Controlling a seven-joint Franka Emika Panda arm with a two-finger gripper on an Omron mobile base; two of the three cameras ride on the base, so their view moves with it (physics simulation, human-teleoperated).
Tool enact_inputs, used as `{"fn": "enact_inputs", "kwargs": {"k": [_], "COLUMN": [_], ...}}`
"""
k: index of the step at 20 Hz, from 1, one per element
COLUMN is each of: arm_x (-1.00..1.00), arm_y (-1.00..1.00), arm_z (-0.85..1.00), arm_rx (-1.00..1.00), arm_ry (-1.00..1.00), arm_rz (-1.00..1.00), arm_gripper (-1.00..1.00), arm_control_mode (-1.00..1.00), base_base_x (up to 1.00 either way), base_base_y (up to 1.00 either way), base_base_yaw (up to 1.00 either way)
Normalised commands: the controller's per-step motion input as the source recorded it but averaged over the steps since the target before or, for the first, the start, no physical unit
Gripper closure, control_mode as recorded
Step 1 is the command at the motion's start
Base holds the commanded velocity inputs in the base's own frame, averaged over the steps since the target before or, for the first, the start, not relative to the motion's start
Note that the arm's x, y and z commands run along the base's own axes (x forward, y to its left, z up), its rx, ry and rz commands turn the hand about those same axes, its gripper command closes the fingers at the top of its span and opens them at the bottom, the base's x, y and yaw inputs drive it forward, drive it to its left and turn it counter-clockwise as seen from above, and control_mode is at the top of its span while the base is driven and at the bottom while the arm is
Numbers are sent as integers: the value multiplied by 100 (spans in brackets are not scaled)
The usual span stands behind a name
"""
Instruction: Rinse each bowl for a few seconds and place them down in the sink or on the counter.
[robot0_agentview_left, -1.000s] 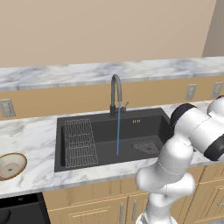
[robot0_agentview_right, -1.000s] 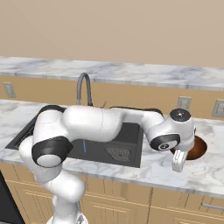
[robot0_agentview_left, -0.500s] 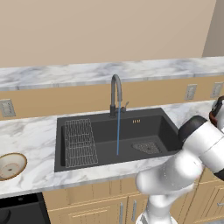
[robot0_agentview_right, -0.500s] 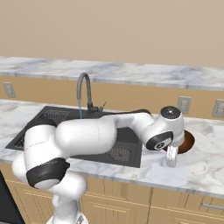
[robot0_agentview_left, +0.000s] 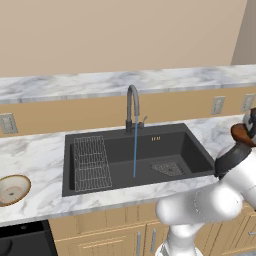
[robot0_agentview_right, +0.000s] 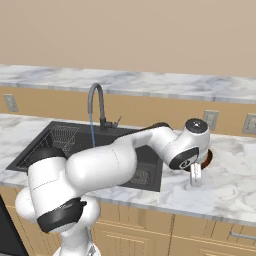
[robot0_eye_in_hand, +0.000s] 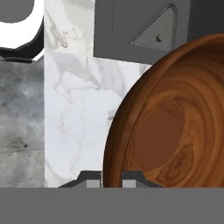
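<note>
End effector (robot0_eye_in_hand: 111, 177) pinched narrow on near rim of brown bowl (robot0_eye_in_hand: 175, 127), bowl above bench (robot0_eye_in_hand: 74, 113) right of sink (robot0_agentview_right: 145, 165). Tap stream (robot0_agentview_left: 135, 150) lies leftward. Tan bowl (robot0_agentview_left: 12, 189) far left.

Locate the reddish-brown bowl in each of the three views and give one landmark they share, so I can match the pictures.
Left base view: reddish-brown bowl at the far right edge, above the counter right of the sink.
Right base view: a sliver of it right of centre, behind the arm's wrist.
Hand view: it covers the right half, its rim between the shut gripper fingertips.
Shared landmark: the mesh drain.
</note>
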Motion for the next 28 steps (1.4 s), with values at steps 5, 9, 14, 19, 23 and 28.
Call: {"fn": "enact_inputs", "kwargs": {"k": [5, 9, 14, 19, 23, 28], "arm_x": [12, 17, 17, 17, 15, 18], "arm_y": [28, 35, 35, 35, 34, 29], "arm_z": [0, 0, 0, 0, 0, 0], "arm_rx": [-2, -1, -1, 0, 0, 0], "arm_ry": [-1, -1, 0, -1, -1, 1], "arm_rz": [13, 11, 9, 9, 10, 11], "arm_gripper": [100, 100, 100, 100, 100, 100], "arm_control_mode": [-100, -100, -100, -100, -100, -100], "base_base_x": [0, 0, 0, 0, 0, 0], "base_base_y": [0, 0, 0, 0, 0, 0], "base_base_yaw": [0, 0, 0, 0, 0, 0]}}
